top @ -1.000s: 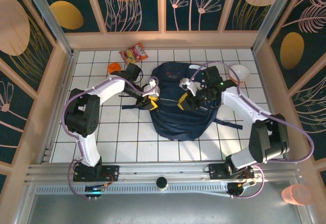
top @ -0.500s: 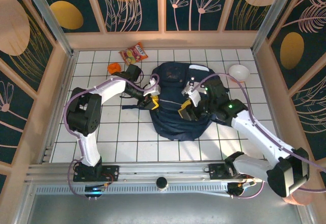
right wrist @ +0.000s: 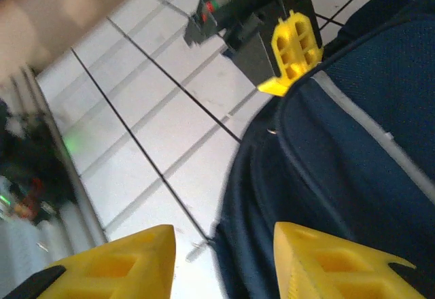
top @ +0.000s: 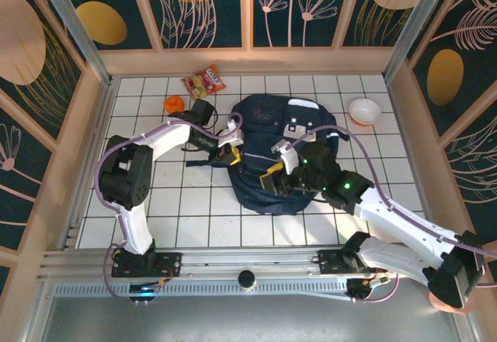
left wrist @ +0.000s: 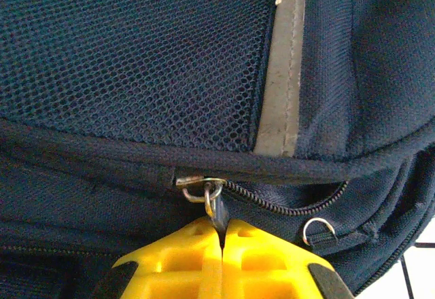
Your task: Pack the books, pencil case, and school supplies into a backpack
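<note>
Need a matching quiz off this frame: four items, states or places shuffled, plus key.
Items
1. left gripper
2. right gripper
3. white round bowl
4. red-orange snack packet

States or places
A. on the tiles at the far right, clear of the navy-blue fabric backpack
B. shut on the metal zipper pull of the backpack
C. on the tiles by the far wall, left of the backpack
D. jaws apart, nothing between them, over the backpack's edge

Pairs: 1-B, 2-D, 3-A, 4-C
</note>
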You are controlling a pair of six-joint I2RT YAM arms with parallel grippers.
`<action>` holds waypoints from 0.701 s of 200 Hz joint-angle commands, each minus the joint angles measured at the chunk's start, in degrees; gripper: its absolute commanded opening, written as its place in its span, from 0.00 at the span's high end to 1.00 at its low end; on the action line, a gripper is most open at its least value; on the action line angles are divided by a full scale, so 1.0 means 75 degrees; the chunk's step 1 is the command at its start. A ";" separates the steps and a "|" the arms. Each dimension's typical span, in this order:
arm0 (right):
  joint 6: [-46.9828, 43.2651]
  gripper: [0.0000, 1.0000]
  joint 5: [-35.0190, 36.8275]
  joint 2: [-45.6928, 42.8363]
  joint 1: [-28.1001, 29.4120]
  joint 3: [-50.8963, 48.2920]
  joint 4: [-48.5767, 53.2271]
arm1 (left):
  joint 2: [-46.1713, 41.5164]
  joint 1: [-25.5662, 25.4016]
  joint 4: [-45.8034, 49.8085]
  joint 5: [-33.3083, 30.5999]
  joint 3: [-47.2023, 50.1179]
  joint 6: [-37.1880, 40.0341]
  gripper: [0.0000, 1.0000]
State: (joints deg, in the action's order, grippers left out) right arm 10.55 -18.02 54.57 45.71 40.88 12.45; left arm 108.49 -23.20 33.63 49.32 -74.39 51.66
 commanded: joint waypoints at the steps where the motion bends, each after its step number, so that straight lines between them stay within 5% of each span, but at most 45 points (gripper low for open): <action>1: 0.3218 0.56 0.0492 -0.0416 0.0149 -0.0392 -0.1135 | -0.0402 -0.0012 -0.0118 0.0201 0.0110 -0.0069 1.00; 30: 0.5859 0.54 0.0792 -0.0595 0.0151 -0.0748 -0.1263 | -0.0501 -0.0012 -0.0355 0.0145 0.0231 -0.0256 1.00; 54: 0.7312 0.51 0.0134 -0.0479 0.0140 -0.1230 -0.1904 | -0.0451 -0.0012 -0.0647 0.0132 0.0322 -0.0395 0.98; 87: 0.7734 0.48 -0.0440 0.0143 -0.0014 -0.1139 -0.1420 | -0.0200 -0.0012 -0.0694 0.0385 0.0152 -0.0427 0.92; 140: 0.8144 0.47 -0.1059 0.0634 -0.0908 -0.1584 -0.2752 | -0.0099 -0.0003 -0.1123 0.0828 0.0215 -0.0690 0.76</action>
State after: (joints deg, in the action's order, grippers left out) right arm 68.47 -23.22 58.70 41.69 30.13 -2.22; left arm 106.76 -23.20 28.03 50.54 -72.42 47.31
